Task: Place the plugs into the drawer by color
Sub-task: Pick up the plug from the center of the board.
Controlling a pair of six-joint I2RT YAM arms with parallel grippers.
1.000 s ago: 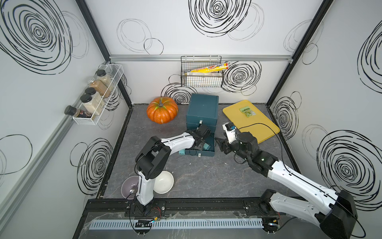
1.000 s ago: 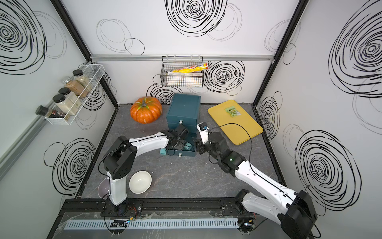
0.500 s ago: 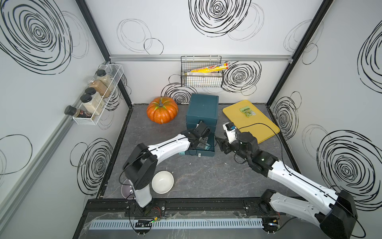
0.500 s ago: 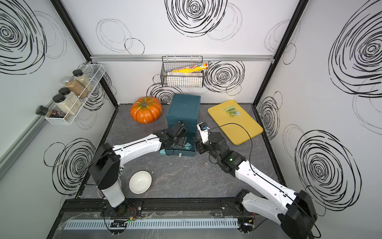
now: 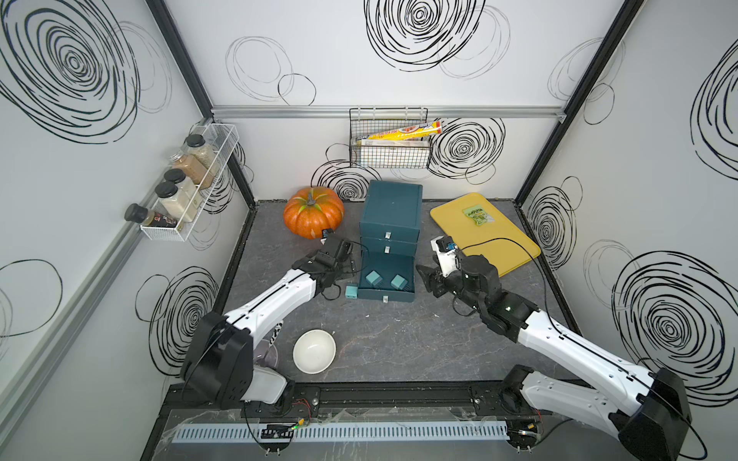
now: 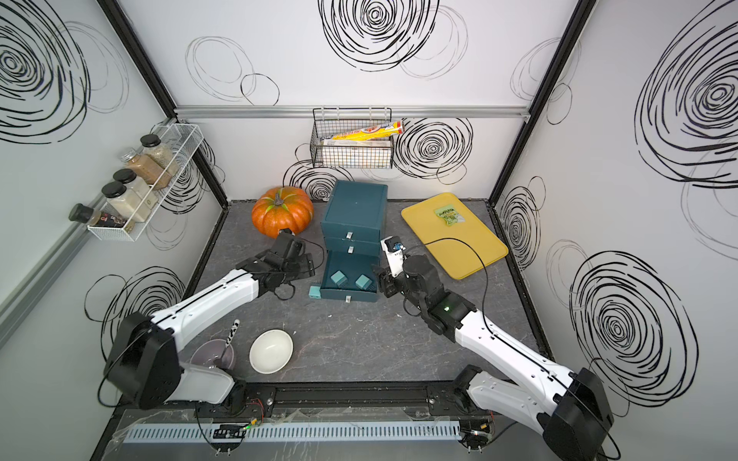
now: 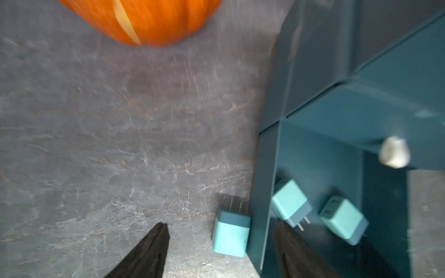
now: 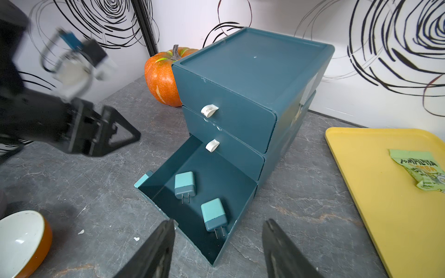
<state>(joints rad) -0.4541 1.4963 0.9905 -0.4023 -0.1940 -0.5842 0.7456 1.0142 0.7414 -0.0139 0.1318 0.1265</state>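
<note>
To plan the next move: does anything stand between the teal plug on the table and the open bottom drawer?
Yes: the teal plastic cube plug sits outside the dark teal drawer's side wall, which it must clear. Nothing visible blocks the left tool.

Jaws apart, empty: left end effector (image 7: 219,225), right end effector (image 8: 218,222).

**Even light; one wrist view smeared**

Both top views: bright, diffuse overhead light and sharp focus. Only faint soft shadows fall on the grey stone-pattern tabletop (image 5: 399,339). The black corner posts (image 5: 577,99) bow toward the edges.

Left wrist view: heavily smeared, with the round orange pumpkin (image 7: 142,21) and the dark teal plastic drawer chest (image 7: 337,101) streaked.

Right wrist view: crisp centre, but the black-and-white left arm (image 8: 36,115) is blurred.
</note>
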